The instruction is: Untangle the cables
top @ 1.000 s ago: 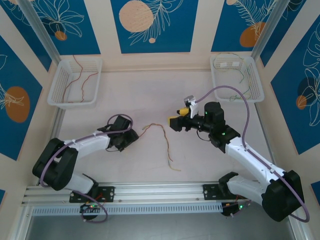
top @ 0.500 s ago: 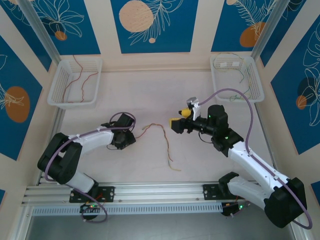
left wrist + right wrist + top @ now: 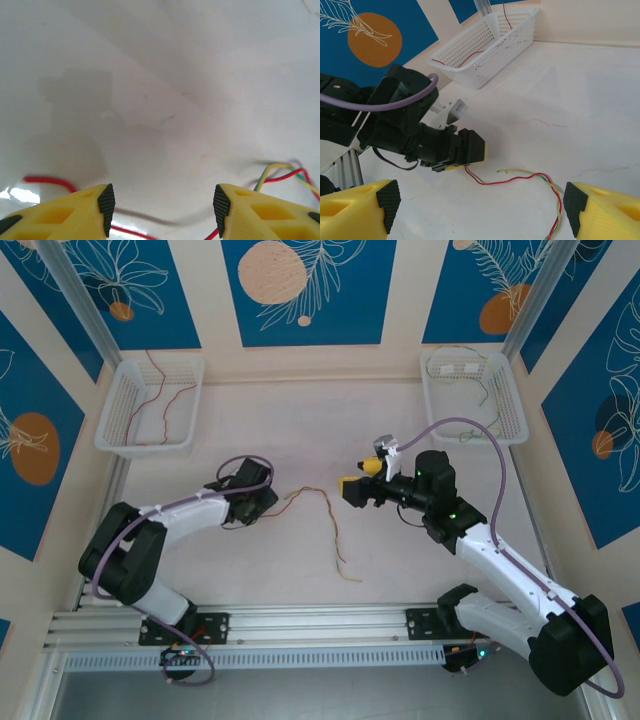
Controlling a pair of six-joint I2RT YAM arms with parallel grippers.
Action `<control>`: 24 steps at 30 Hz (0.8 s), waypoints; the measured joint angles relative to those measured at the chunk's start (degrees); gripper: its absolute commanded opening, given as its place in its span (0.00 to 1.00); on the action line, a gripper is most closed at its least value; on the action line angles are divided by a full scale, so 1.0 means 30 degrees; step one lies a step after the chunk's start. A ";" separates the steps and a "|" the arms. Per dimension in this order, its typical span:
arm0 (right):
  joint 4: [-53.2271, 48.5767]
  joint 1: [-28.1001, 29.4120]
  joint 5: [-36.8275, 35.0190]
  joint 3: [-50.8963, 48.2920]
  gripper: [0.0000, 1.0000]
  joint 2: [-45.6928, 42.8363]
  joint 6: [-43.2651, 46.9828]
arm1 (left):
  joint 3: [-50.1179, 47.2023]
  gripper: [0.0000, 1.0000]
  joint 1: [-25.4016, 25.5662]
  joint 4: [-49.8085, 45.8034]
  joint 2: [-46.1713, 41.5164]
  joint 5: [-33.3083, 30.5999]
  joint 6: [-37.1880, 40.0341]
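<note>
Left gripper [image 3: 162, 202] stands with its jaws apart, a clear gap between the black pads [image 3: 106, 202]; I see nothing clamped. On its wrist camera a red strand [image 3: 45, 179] lies on the table [image 3: 150, 75] and passes under the fingers close to the tips. I cannot tell whether it touches either pad. At the right of that view, red and pale yellow-green strands run twisted together.

Right gripper [image 3: 477, 205] stands wide, with nothing between its fingers. It faces the left gripper across the middle of the table.

From overhead, the loose cables [image 3: 335, 535] lie on the table between the two grippers. One end sits just beside the left gripper's tips. The run rises into a hump, then trails down toward the near edge. The right gripper is near the right side of the hump but apart from it.

I note a white left basket [image 3: 120, 410] at the far left corner, holding red strands. A white right basket [image 3: 505, 405] at the far right corner holds pale strands. Both baskets stand well apart from the grippers.
</note>
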State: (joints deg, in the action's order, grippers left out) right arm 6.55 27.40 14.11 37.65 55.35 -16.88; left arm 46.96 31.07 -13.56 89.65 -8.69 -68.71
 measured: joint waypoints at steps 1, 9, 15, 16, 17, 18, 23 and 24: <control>0.0029 0.0000 -0.0051 -0.0036 0.88 -0.0087 0.0000 | 0.0350 0.57 0.0007 0.0000 0.0328 0.0000 -0.0066; 0.0095 0.0000 -0.0350 -0.0612 0.89 -0.0852 0.0000 | 0.1158 0.56 0.0022 -0.0313 0.1523 -0.0066 0.0036; 0.0095 0.0000 -0.0627 -0.0612 0.90 -0.0882 0.0007 | 0.2441 0.58 0.0248 -0.1268 0.1494 -0.1115 0.0670; 0.0087 0.0000 -0.0634 -0.0612 0.90 -0.0882 0.0007 | 0.2499 0.58 0.0291 -0.1290 0.1326 -0.1290 0.0758; 0.0080 0.0000 -0.0634 -0.0612 0.90 -0.0882 0.0007 | 0.2499 0.58 0.0342 -0.1406 0.1071 -0.1435 0.0816; 0.0058 0.0000 -0.0641 -0.0612 0.90 -0.0889 0.0015 | 0.2499 0.58 0.0430 -0.1661 0.0678 -0.1596 0.0867; -0.0058 0.0000 -0.0641 -0.0612 0.90 -0.0940 0.0015 | 0.1843 0.58 0.0787 -0.2193 -0.2084 -0.1821 0.0335; -0.0051 0.0000 -0.0641 -0.0612 0.91 -0.0984 0.0015 | 0.1362 0.57 0.0874 -0.2186 -0.2688 -0.1821 0.0073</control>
State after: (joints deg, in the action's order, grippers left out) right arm 6.39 27.40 12.19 35.81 52.40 -16.84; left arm 51.05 33.69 -20.12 81.58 -14.15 -68.49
